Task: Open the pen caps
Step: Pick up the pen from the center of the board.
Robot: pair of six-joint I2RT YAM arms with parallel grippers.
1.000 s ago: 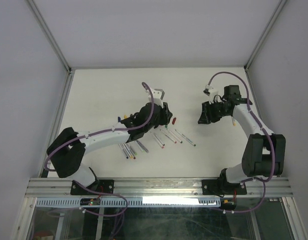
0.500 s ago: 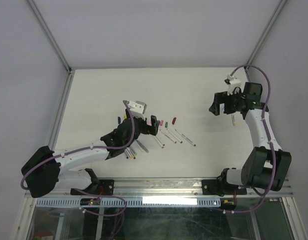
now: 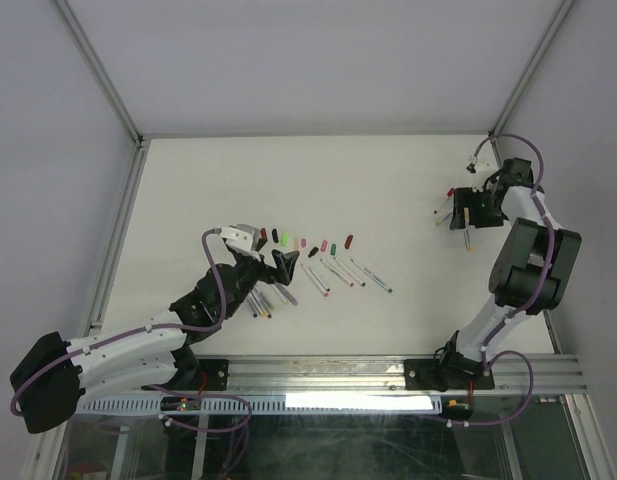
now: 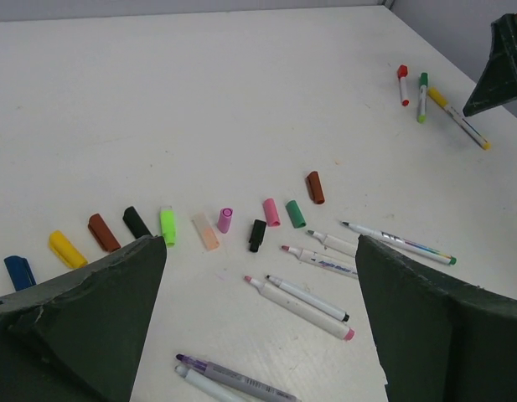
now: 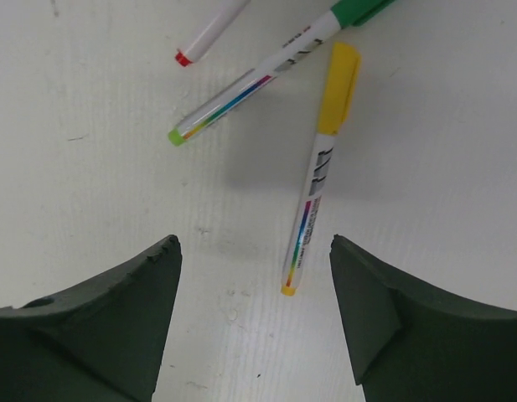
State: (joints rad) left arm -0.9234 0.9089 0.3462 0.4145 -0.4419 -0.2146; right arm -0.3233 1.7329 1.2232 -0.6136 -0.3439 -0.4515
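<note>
The left gripper (image 4: 260,251) hangs spread wide and empty. Just ahead of its fingertips lies a curved row of loose, stubby plastic pen caps (image 4: 168,226) in blue, yellow, brown, black, lime, peach, pink, green and dark red. Uncapped grey-white pen barrels (image 4: 300,297) lie between its fingers, nearer than the row. The right gripper (image 5: 254,247) is also parted with nothing in it, directly over a white pen with a yellow cap (image 5: 317,167); beyond that lie a green-capped pen (image 5: 241,96) and a red-tipped pen (image 5: 209,33). These three look still capped, so the job seems near its end. The next move probably calls for the right fingers to drop astride the yellow-capped barrel and close, leaving the cap clear for the other arm. The red-tipped pen's far end is cut off by the frame, and the left finger hides part of the blue cap (image 4: 19,272).
</note>
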